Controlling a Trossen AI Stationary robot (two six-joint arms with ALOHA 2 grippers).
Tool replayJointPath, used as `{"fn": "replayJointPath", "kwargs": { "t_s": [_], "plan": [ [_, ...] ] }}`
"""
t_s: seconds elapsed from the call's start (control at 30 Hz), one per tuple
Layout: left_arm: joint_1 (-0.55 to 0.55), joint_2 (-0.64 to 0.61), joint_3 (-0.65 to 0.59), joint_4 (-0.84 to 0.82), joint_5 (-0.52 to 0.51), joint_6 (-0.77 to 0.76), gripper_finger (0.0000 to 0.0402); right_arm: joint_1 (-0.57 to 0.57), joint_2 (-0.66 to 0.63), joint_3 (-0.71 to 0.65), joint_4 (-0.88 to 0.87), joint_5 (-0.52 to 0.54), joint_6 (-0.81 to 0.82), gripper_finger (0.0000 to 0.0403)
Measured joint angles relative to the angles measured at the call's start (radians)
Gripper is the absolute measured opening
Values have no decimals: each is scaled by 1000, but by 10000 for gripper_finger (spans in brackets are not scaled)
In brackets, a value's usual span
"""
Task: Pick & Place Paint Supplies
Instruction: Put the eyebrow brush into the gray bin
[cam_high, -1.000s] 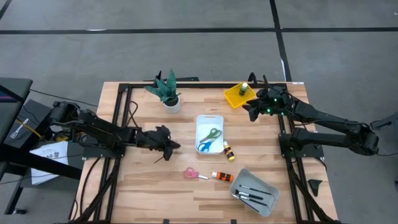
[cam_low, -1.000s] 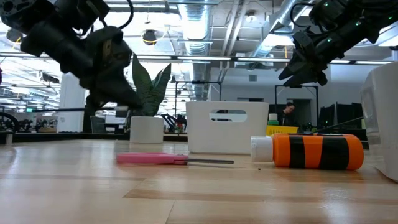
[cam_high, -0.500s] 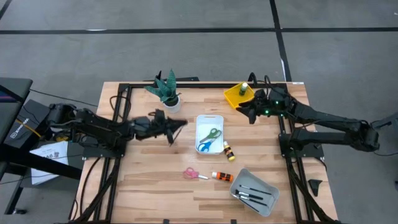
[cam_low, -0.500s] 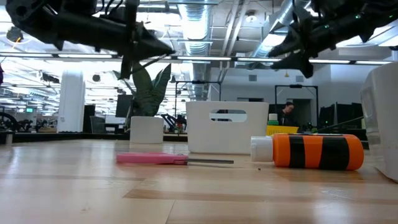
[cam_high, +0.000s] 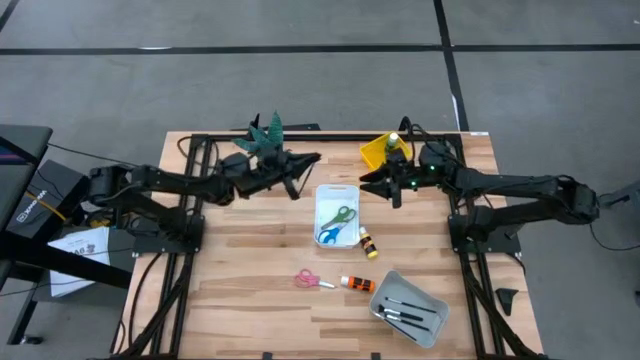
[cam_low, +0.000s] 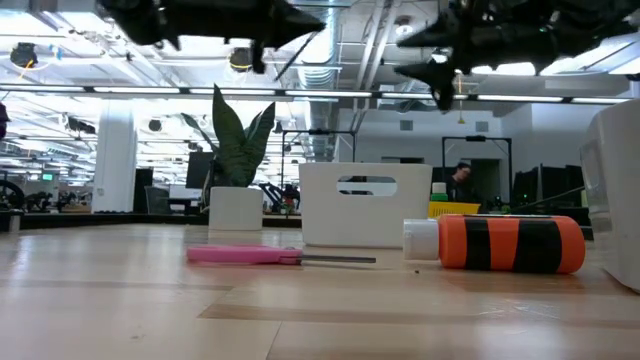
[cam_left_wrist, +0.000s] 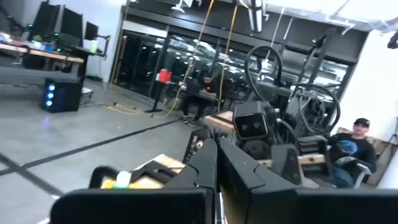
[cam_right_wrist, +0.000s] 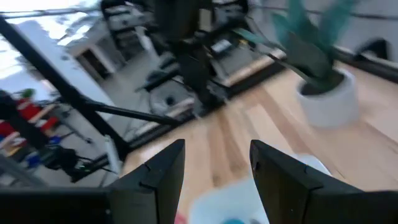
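Note:
My left gripper (cam_high: 313, 159) is shut on a thin dark brush (cam_high: 291, 187), high over the table beside the potted plant (cam_high: 268, 142). My right gripper (cam_high: 372, 186) hangs open and empty between the yellow tray (cam_high: 381, 156) and the white tray (cam_high: 337, 190). In the right wrist view its fingers (cam_right_wrist: 163, 171) stand wide apart. Green and blue scissors (cam_high: 337, 221) lie in the white tray. Pink scissors (cam_high: 312, 280), an orange bottle (cam_high: 357, 284) and a small yellow bottle (cam_high: 368, 242) lie on the wood. A green bottle (cam_high: 392, 143) stands in the yellow tray. My left gripper pinches the brush between its two shut fingers, close to one end; the gripper's own body hides the exact spot. The fingers lie about level, pointing toward the table's right. The brush (cam_low: 285, 62) hangs slanting below them, clear of the table.
A grey tray (cam_high: 430, 303) with several brushes (cam_high: 404, 315) sits at the near right. The plant's pot stands right beside my left arm. Black frame rails (cam_high: 190, 200) run along both table sides. People sit in the room beyond (cam_left_wrist: 357, 149).
My left gripper has risen and swung from the table's left middle toward the far edge and right, tipping from pointing down to about level; the brush has gone with it. My right gripper has moved from the yellow tray toward the white tray and levelled out.

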Motion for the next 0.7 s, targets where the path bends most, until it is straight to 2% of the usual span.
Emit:
{"fn": "replayJointPath", "kwargs": {
  "t_s": [0.17, 0.37, 0.7],
  "plan": [
    [10, 119, 140, 32, 61, 22, 0, 2, 90, 88, 101, -27, -2, 177],
    [9, 216, 264, 44, 104, 41, 0, 0, 159, 198, 99, -28, -46, 177],
    [3, 231, 309, 65, 105, 47, 0, -1, 195, 287, 100, -71, -64, 177]
  ]
}}
